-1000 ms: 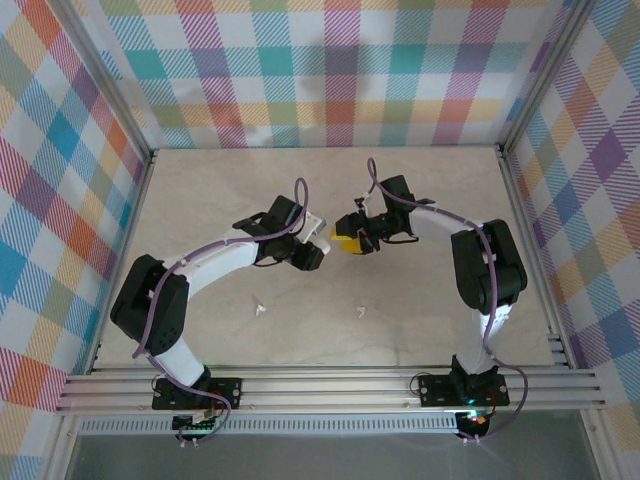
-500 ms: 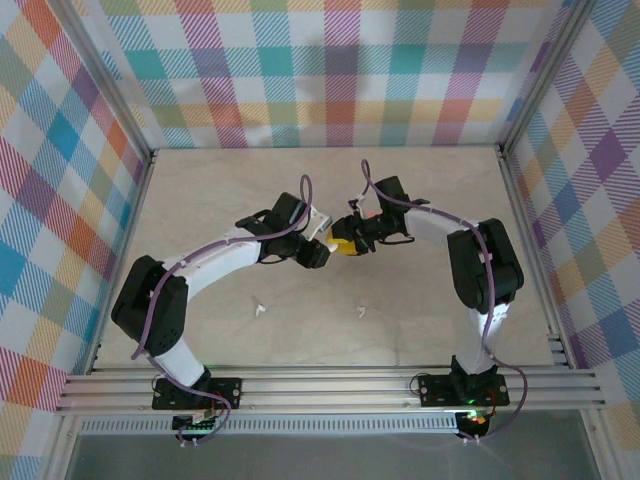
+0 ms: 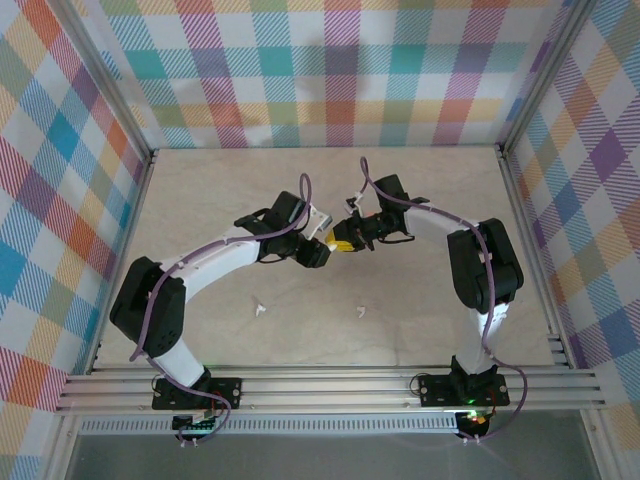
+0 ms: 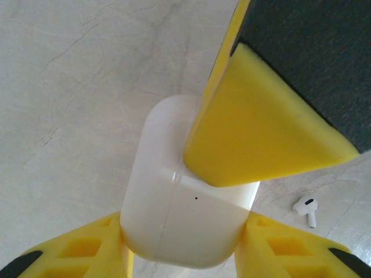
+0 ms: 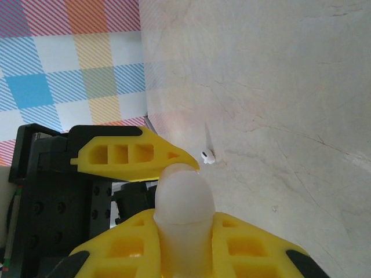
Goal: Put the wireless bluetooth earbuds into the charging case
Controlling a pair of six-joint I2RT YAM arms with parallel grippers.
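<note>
Table (image 3: 200,200): pale marble, plaid walls all around
Left gripper (image 4: 185,246): clamped on charging case (image 4: 168,174) — frame centre
Right gripper (image 5: 184,223): pinching same case
Earbuds (image 3: 262,309): two white ones loose on tabletop — lower middle

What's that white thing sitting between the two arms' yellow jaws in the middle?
A white charging case. In the left wrist view the left gripper clamps it; in the right wrist view the right gripper pinches it too.
</note>
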